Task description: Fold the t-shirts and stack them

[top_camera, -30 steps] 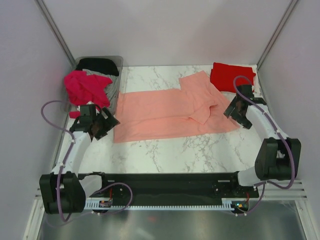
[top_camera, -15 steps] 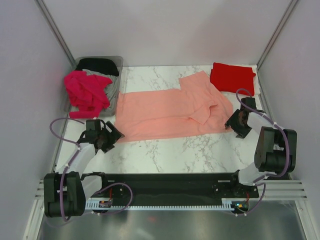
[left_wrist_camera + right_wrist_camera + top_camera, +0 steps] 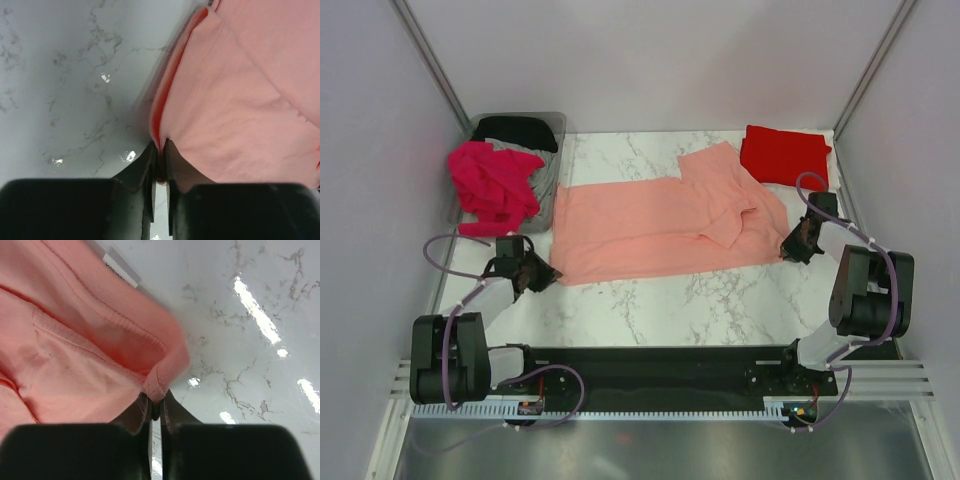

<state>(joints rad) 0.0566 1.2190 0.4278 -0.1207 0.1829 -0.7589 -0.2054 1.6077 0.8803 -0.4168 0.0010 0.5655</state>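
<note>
The spread shirt [image 3: 650, 225] lies across the middle of our table [image 3: 720, 300], with the folded shirt [image 3: 782, 153] behind its right end. In the far left corner we see the bin [image 3: 552, 122], a crumpled shirt [image 3: 495, 180] heaped over its near side and another shirt [image 3: 520, 130] at its back. Our left gripper [image 3: 542, 275] pinches the spread shirt's near left corner, our right gripper [image 3: 788, 245] its right edge.

Centre: salmon shirt [image 3: 650, 225] spread flat; red shirt [image 3: 782, 152] folded far right; magenta shirt [image 3: 495, 185], black shirt [image 3: 520, 130] crumpled left.

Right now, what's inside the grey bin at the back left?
The bin holds a black shirt at the back; a magenta shirt spills over its front rim. Its floor beneath is covered.
</note>
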